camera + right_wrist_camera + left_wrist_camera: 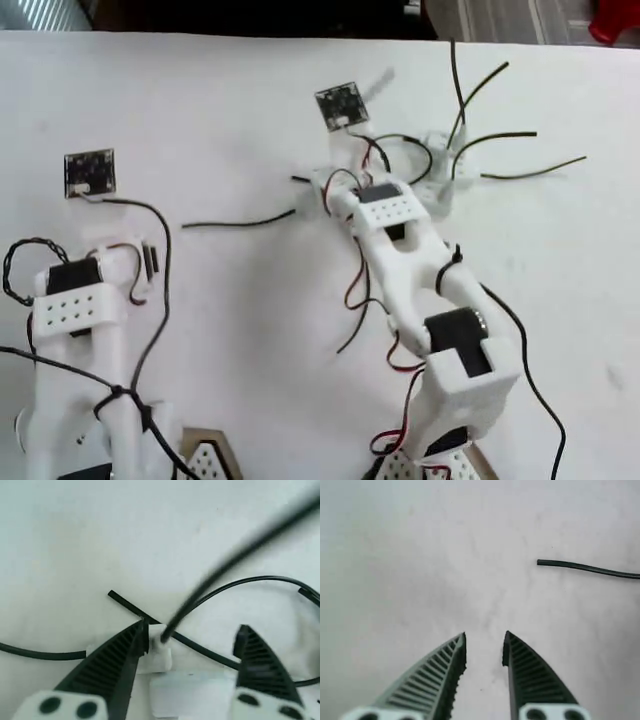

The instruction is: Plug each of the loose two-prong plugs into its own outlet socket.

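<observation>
Left arm (75, 310): folded low at the near left of the table (230, 110), with the wrist aimed toward the far edge.
Left pincer (485, 635): held just over bare tabletop, the jaws parted by a narrow gap with nothing between them.
Black wire (590, 569): laid flat on the table ahead of the left pincer, its cut end left loose and well apart from the fingertips.
Right arm (420, 270): stretched from the near edge up toward the middle of the table, slanted to the left.
Right pincer (194, 626): spread wide and set low over the white plug (157, 652).
Ribbed finger (125, 650): pressed against the plug's side, while the other finger is kept clear of it.
White plug: found on the table inside the spread jaws, with a black lead rising from it.
White block (190, 692): placed just beside the plug, nearer the wrist; whether it is a socket cannot be told.
Loose wires (500, 130): fanned out beyond the right arm, toward the far right.
</observation>
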`<act>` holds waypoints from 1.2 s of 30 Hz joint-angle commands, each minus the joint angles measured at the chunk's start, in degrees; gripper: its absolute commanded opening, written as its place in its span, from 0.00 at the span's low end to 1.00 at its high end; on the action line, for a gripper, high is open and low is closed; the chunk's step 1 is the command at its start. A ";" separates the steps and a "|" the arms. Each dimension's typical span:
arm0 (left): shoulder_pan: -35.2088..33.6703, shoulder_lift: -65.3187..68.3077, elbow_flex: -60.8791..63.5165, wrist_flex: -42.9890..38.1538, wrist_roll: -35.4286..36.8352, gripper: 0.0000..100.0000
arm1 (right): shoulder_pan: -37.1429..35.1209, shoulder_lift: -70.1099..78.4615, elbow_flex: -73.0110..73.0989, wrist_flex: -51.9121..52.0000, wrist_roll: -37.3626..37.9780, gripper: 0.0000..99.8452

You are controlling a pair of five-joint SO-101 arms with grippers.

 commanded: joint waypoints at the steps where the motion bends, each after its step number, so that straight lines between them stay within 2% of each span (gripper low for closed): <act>1: -0.57 -1.71 0.00 -0.97 0.18 0.14 | -1.27 -6.64 -2.90 4.97 0.00 0.31; 6: -0.31 -1.71 -0.09 -0.97 0.26 0.14 | -4.26 -19.47 -1.58 17.89 0.00 0.21; 11: -0.22 -1.89 -0.09 -2.20 0.35 0.13 | -6.20 -32.13 3.08 27.74 0.00 0.01; 13: -0.22 -3.38 -0.18 -2.29 0.35 0.11 | -5.67 -37.05 6.15 30.37 -0.09 0.04; 16: 0.31 -9.80 0.26 -1.05 0.35 0.01 | -3.21 -44.70 11.87 31.87 0.00 0.02; 20: 3.91 -22.02 3.34 1.41 0.35 0.02 | 1.10 -54.46 21.27 32.04 0.00 0.02; 30: 12.26 -50.59 22.59 -2.11 -0.09 0.02 | 11.56 -73.80 44.22 31.69 -0.18 0.02; 36: 12.35 -60.88 32.00 -1.67 -7.65 0.02 | 12.53 -84.00 55.03 31.69 -0.44 0.02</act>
